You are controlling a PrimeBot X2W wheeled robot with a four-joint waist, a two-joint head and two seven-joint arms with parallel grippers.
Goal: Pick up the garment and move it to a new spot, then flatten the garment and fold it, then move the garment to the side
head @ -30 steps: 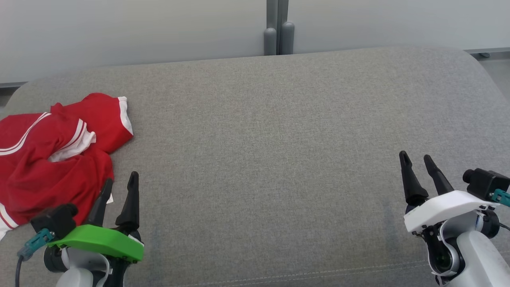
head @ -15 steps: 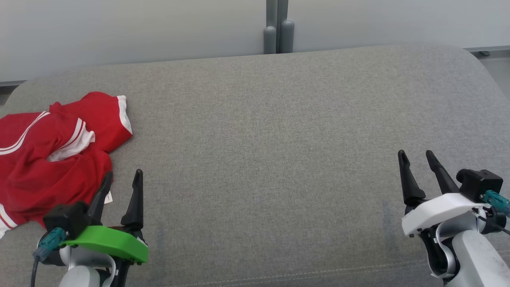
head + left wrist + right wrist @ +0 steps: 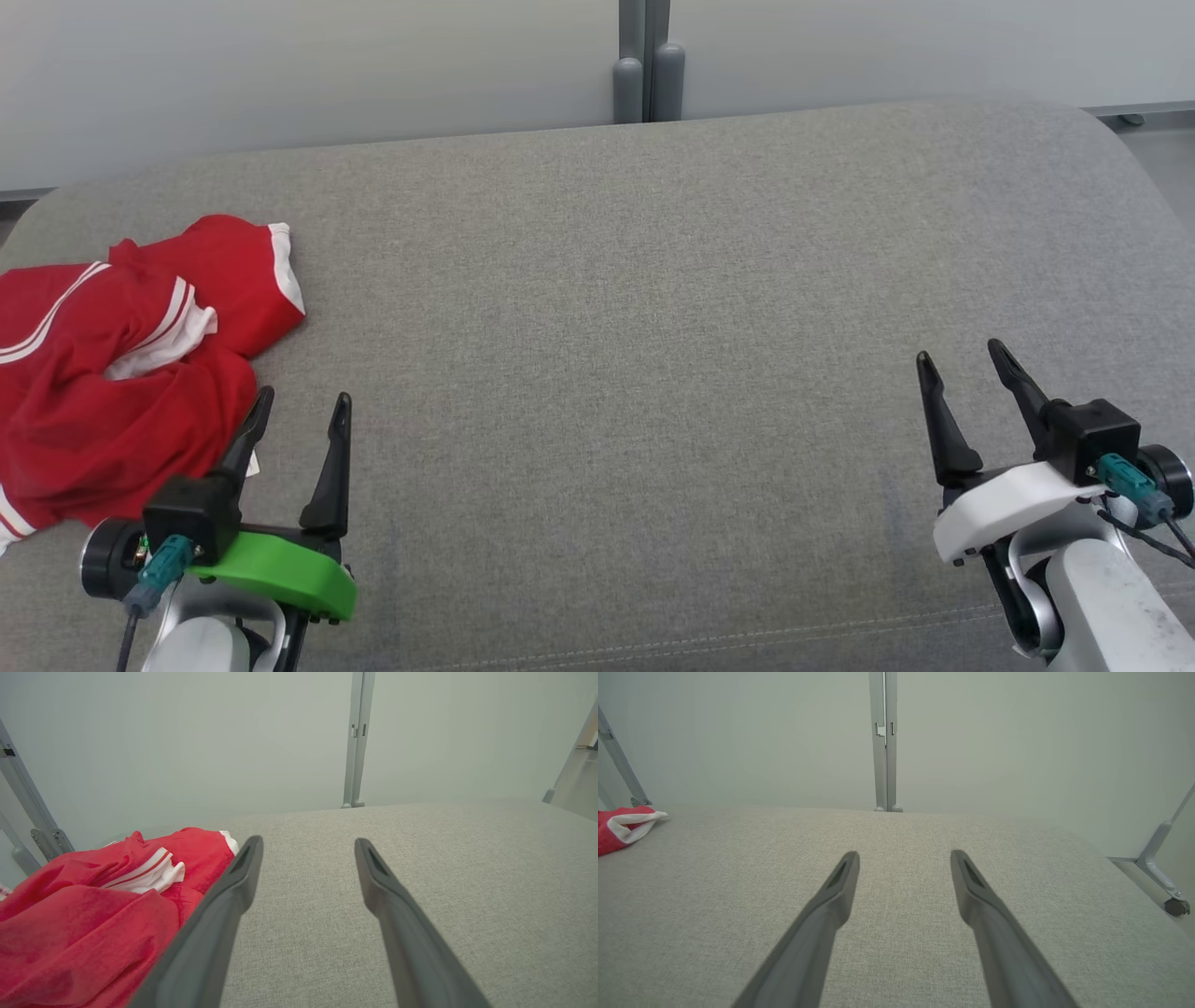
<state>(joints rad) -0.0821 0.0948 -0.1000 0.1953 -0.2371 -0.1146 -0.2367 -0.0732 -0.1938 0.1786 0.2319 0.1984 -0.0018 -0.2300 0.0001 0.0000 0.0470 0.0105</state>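
The garment (image 3: 121, 373) is red with white stripes and trim, lying crumpled at the left end of the grey cushioned surface (image 3: 616, 308). My left gripper (image 3: 301, 408) stands open at the lower left, just right of the garment's near edge, with nothing between its fingers. In the left wrist view the garment (image 3: 88, 914) lies left of the left gripper (image 3: 308, 844), partly behind one dark finger. My right gripper (image 3: 960, 359) is open at the lower right over bare fabric. The right wrist view shows the right gripper (image 3: 904, 857) open and a corner of the garment (image 3: 621, 828) far left.
A pale wall with a grey vertical post (image 3: 644, 65) runs behind the cushion's far edge. A metal frame leg with a caster (image 3: 1169, 882) stands past the cushion's right end. A seam (image 3: 747, 639) crosses the cushion near its front edge.
Both grippers have turned about their wrists, their camera housings swinging inward, and the left fingertips have shifted a little to the right. The garment lies as before; the head view has shifted slightly.
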